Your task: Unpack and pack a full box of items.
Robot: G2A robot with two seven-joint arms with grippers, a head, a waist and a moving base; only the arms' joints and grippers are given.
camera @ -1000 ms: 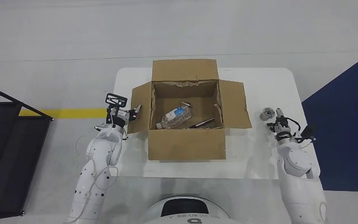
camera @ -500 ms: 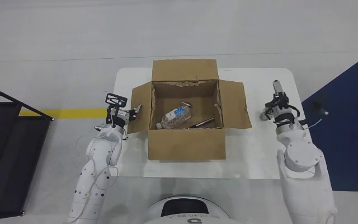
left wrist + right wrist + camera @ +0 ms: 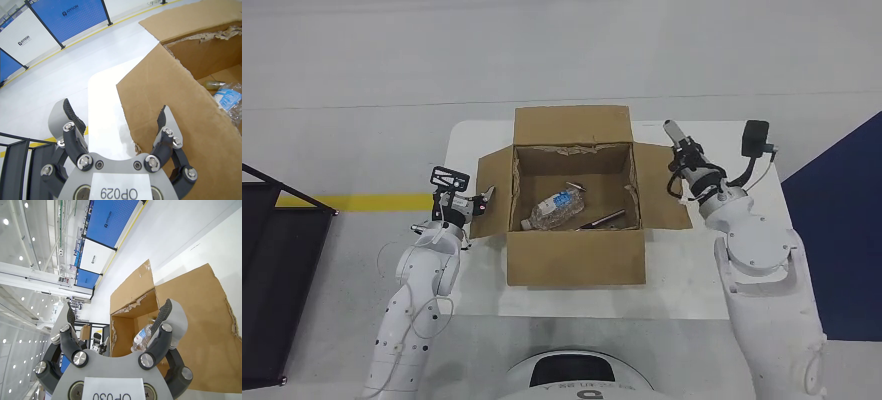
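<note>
An open cardboard box (image 3: 577,258) stands mid-table with all its flaps folded out. Inside lie a crushed clear water bottle (image 3: 557,207), a dark pen-like item (image 3: 602,217) and a small vial (image 3: 213,84). My left gripper (image 3: 467,185) hangs open beside the box's left flap (image 3: 170,106), nothing between its fingers (image 3: 115,106). My right gripper (image 3: 678,140) is open and empty above the right flap (image 3: 198,313), tilted toward the box's inside. From the right wrist the bottle (image 3: 140,335) shows past my right gripper (image 3: 119,304).
The white table (image 3: 702,290) has bare room in front of and to both sides of the box. A black rack (image 3: 262,260) stands on the floor at the left, and a blue panel (image 3: 842,220) at the right.
My right arm rose from the table beside a small grey item right of the box and swung up and in over the right flap. The left arm kept still.
</note>
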